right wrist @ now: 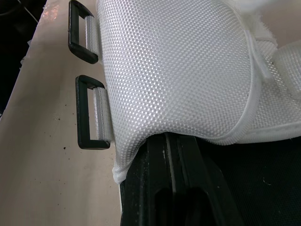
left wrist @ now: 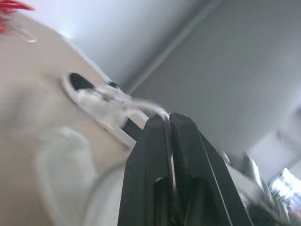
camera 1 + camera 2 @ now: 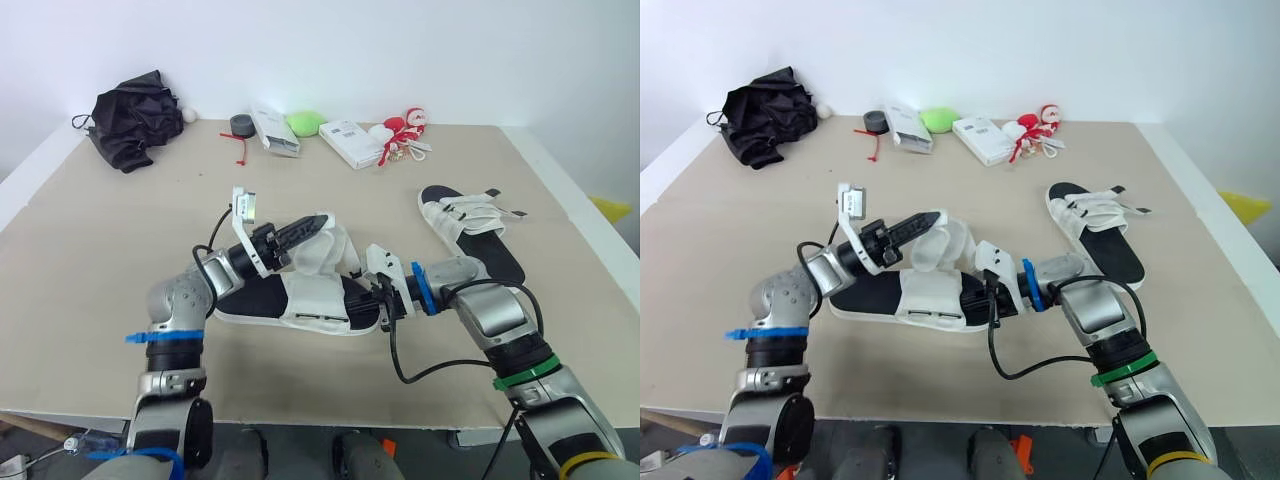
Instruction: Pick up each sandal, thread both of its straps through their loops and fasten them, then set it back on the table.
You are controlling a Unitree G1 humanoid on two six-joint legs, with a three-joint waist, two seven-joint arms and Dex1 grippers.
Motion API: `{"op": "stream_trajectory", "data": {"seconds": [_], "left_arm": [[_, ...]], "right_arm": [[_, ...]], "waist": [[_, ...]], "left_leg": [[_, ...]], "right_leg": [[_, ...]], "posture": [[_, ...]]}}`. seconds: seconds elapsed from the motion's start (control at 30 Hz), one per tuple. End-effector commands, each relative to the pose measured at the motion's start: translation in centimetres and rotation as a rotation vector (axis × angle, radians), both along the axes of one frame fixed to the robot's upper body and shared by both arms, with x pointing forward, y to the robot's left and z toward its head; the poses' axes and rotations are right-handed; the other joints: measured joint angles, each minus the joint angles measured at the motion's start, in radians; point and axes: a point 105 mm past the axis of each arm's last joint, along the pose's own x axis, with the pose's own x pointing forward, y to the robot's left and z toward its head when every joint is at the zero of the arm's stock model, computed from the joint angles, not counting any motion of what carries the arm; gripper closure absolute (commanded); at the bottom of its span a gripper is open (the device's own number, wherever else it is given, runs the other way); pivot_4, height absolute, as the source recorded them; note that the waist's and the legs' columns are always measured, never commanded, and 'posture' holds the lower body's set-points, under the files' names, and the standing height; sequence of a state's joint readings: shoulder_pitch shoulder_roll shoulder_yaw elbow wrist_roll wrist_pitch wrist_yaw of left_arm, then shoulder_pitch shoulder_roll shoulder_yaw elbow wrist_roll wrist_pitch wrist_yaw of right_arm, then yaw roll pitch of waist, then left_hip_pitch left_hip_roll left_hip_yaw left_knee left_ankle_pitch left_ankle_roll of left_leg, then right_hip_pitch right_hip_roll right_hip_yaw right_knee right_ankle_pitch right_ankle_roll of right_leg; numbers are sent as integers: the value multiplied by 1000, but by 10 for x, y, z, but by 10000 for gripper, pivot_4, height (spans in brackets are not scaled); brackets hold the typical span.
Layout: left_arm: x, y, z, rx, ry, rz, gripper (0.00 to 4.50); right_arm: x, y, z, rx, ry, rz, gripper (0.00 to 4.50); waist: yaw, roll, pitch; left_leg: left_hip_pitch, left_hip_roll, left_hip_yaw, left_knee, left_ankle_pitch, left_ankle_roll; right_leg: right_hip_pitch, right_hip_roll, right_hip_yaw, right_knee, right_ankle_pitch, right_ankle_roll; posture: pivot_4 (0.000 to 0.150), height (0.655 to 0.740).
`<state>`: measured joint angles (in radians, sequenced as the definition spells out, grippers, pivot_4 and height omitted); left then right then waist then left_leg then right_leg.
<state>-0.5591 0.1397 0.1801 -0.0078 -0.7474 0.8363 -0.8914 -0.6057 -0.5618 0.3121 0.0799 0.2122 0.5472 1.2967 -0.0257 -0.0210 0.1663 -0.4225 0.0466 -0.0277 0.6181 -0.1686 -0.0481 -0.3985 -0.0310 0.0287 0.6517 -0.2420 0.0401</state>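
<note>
**A:** Where do we have the sandal?

**B:** The near sandal [image 3: 300, 300] rests on the surface [image 3: 120, 250] in the lower middle of the frame, between our arms. Its white strap [image 3: 335, 250] stands folded up, not through any loop.

**A:** And our grippers?

**B:** Our left gripper [image 3: 318, 224] is clenched and lies over that strap. We cannot tell whether it pinches it. Our right gripper [image 3: 382, 302] is clenched too, its tips tucked under the mesh upper [image 1: 178, 66] at the sole's right end.

**A:** How do we thread well?

**B:** The two black loops [image 1: 91, 113] lie flat along the sandal's near edge. We judge we should steady the sole with the right gripper, take the strap near its tip and feed it in untwisted. The second sandal [image 3: 470, 230] sits right of centre, well apart. The folded black umbrella [image 3: 135, 120] lies upper left.
</note>
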Motion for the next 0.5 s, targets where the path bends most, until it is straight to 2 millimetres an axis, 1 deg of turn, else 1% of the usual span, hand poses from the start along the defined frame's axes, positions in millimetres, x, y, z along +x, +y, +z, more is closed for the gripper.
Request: {"op": "stream_trajectory", "data": {"seconds": [0.03, 0.23, 0.33, 0.5], "left_arm": [[-39, -5, 4, 105, -241, -102, 42906], [-67, 7, -19, 271, -373, -202, 42906], [-86, 18, -39, 400, -480, -282, 42906], [-103, 31, -69, 573, -680, -375, 42906]], "right_arm": [[-12, -6, -30, -76, 110, 3, 45000], [-11, -5, -31, -84, 111, 12, 45000], [-12, -5, -31, -90, 110, 23, 45000], [-11, -5, -32, -94, 109, 29, 45000]], "waist": [[1, 0, 0], [3, 0, 0], [3, 0, 0], [4, 0, 0]], "left_leg": [[1, 0, 0, 0, 0, 0], [1, 1, 0, 1, 0, 0], [1, 1, 0, 0, -1, 2], [1, 2, 0, 0, -3, 5]], "right_leg": [[0, 0, 0, 0, 0, -1], [1, 1, 1, 0, -4, -6], [0, 2, 1, 0, -4, -5], [0, 3, 1, 0, -6, -6]], "posture": [[1500, 7400], [1500, 7400], [1500, 7400], [1500, 7400]]}}
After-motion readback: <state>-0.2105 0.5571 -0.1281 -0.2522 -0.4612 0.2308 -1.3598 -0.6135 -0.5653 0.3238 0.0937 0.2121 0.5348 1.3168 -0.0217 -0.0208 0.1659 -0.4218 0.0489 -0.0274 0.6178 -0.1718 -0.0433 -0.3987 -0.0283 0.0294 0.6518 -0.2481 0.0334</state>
